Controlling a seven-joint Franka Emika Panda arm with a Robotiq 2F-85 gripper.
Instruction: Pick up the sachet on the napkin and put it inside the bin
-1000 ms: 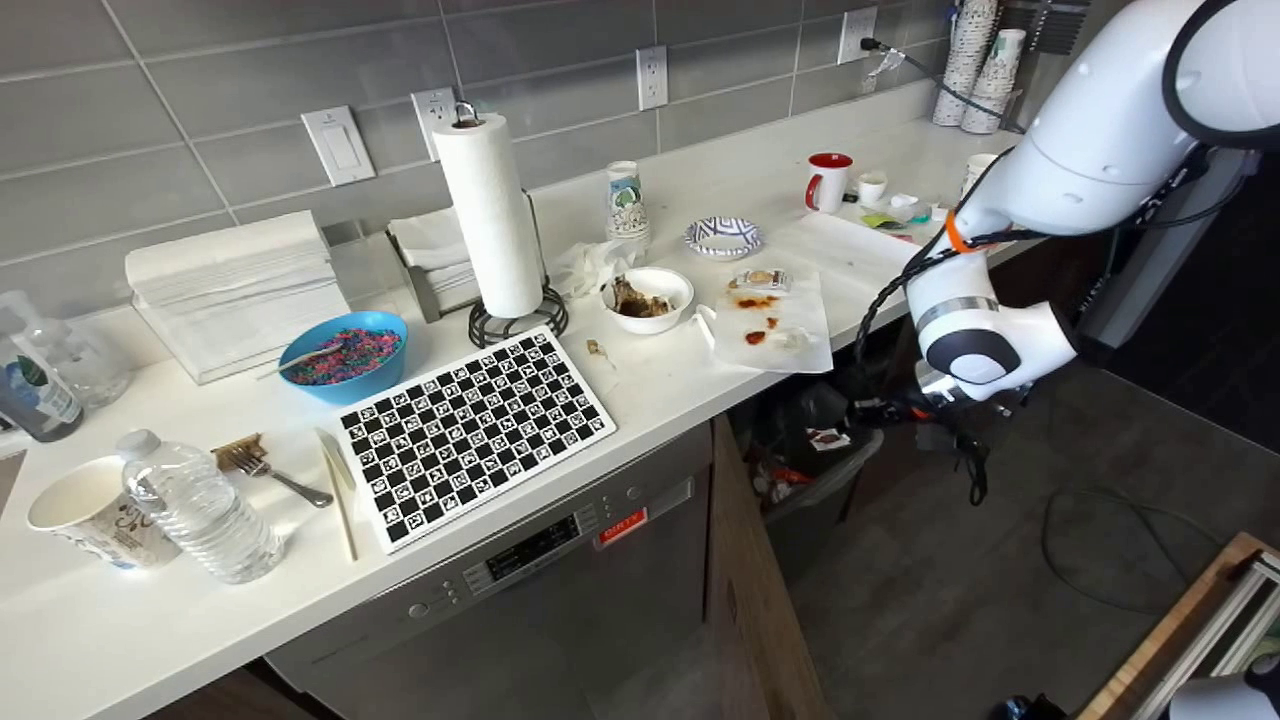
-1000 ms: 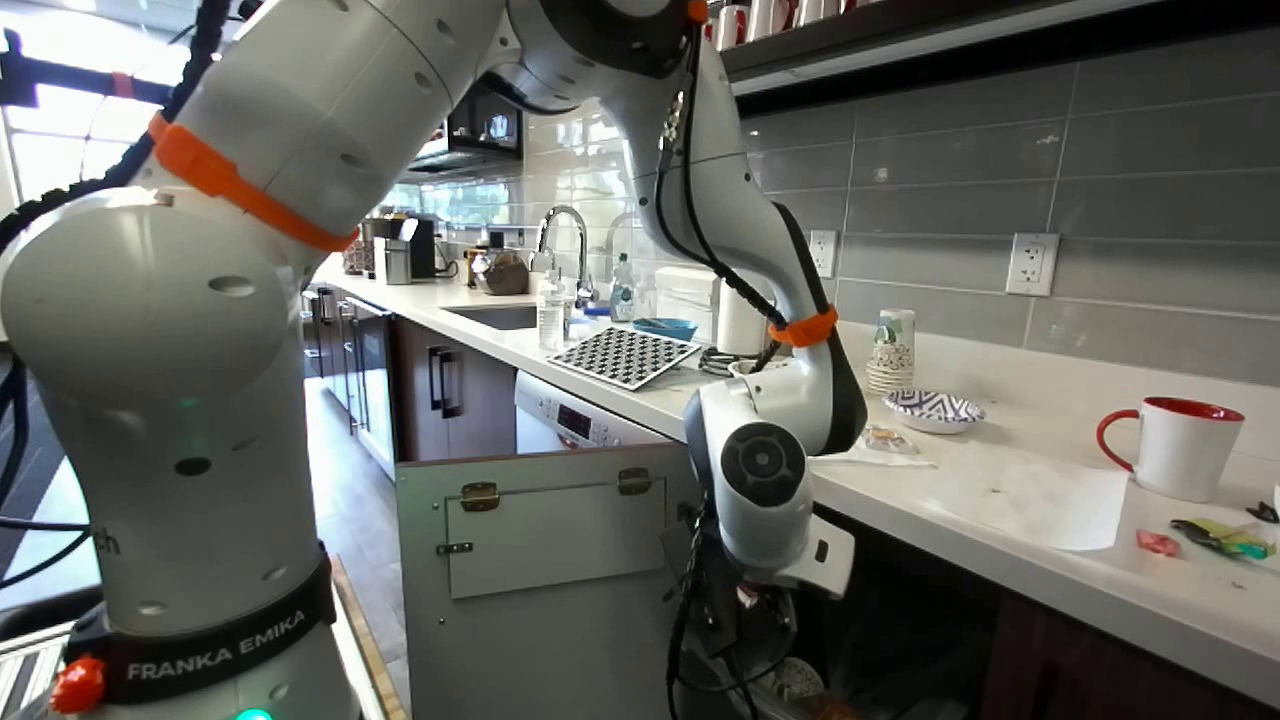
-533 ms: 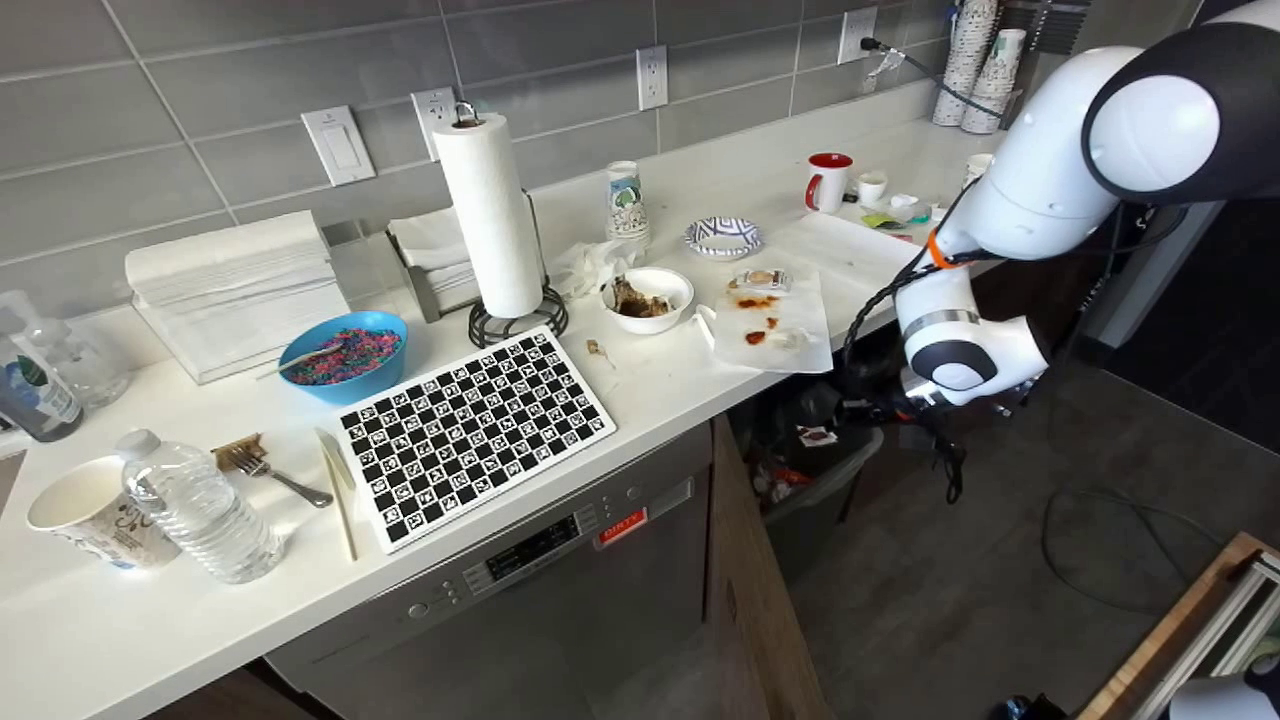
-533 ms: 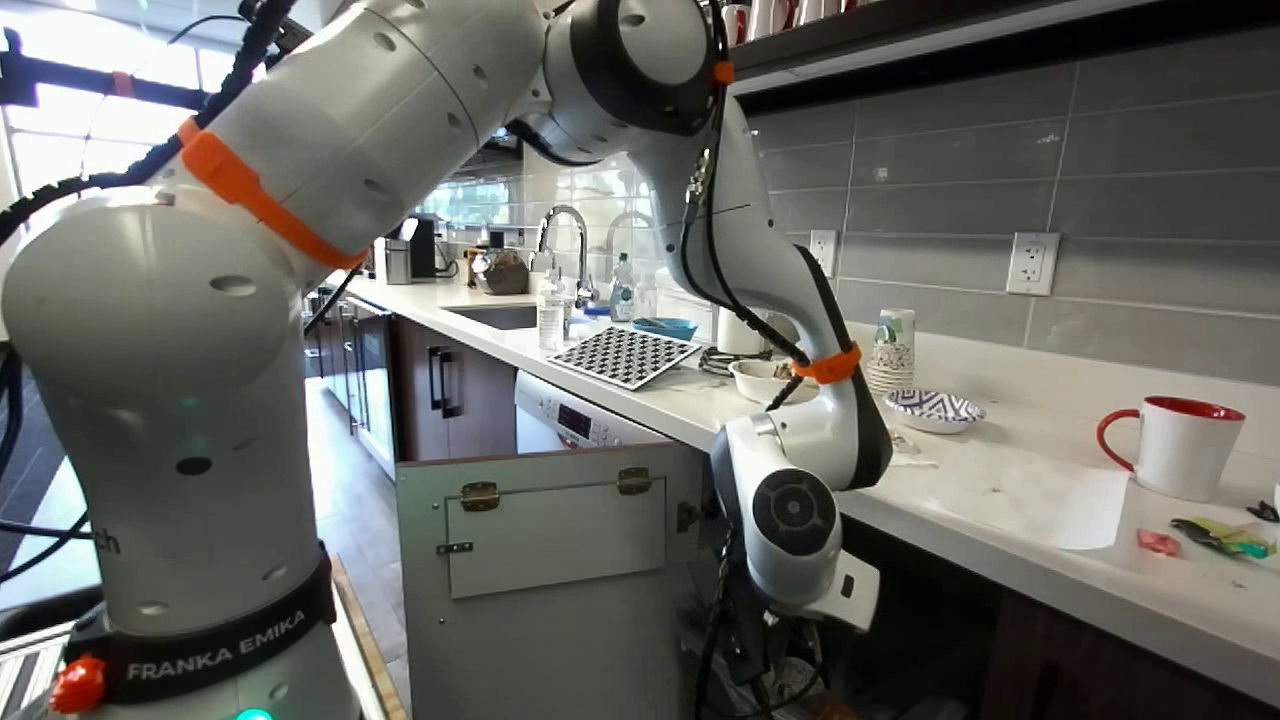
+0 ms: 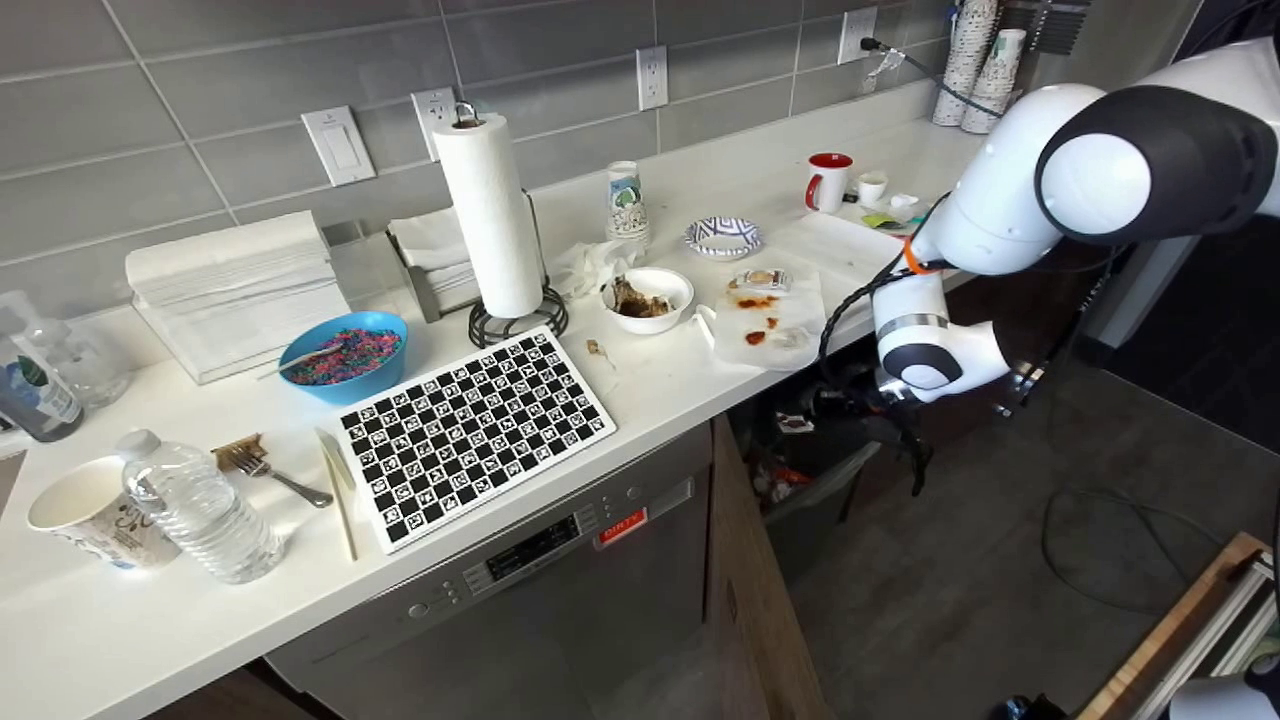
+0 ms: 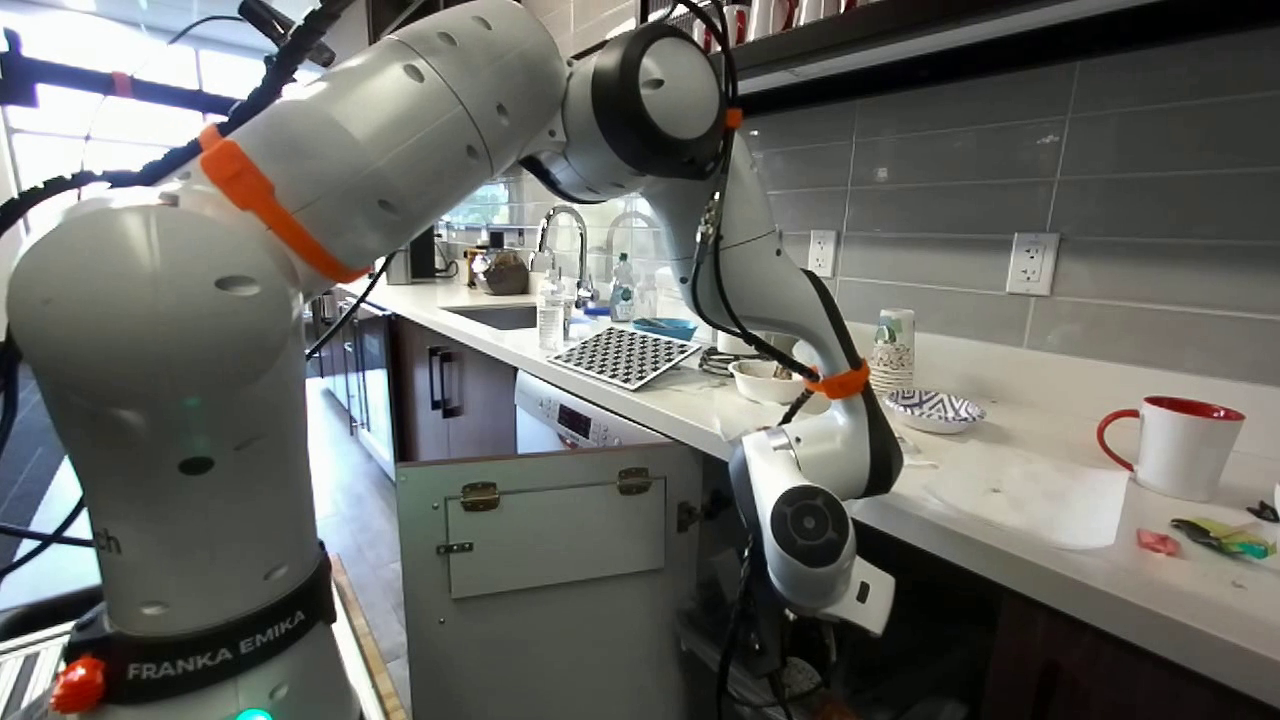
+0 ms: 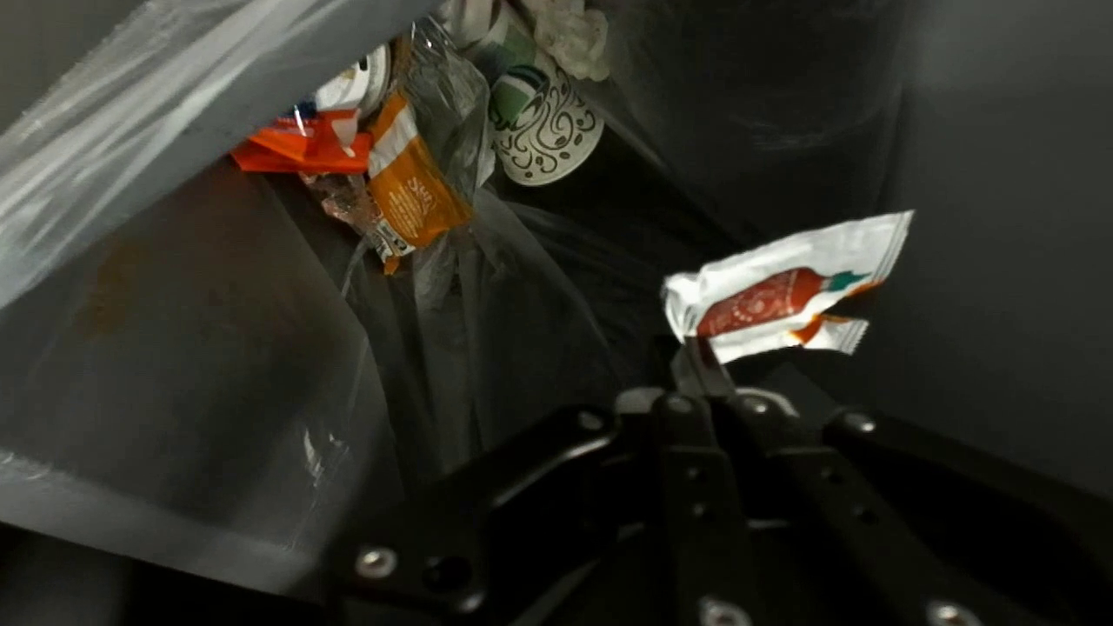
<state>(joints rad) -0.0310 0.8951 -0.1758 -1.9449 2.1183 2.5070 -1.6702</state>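
In an exterior view, left to right along a white counter (image 5: 665, 375), we see a clear plastic bottle (image 5: 205, 510), a round blue bowl (image 5: 375, 385), a flat black-and-white patterned board (image 5: 475, 437), a round white bowl (image 5: 645, 323) and a flat white square paper napkin (image 5: 738, 320) with red-brown stains (image 5: 756, 338). Below the counter's near edge is a dark, plastic-lined rectangular bin (image 5: 828, 483). In the wrist view it holds an orange wrapper (image 7: 417, 200) and a patterned white paper cup (image 7: 549, 130); to their right, a black metal gripper (image 7: 709, 382) is pinched together on one end of a small white sachet (image 7: 774, 296) printed in red. The sachet is at the bin's mouth; whether above or below its rim, we cannot tell
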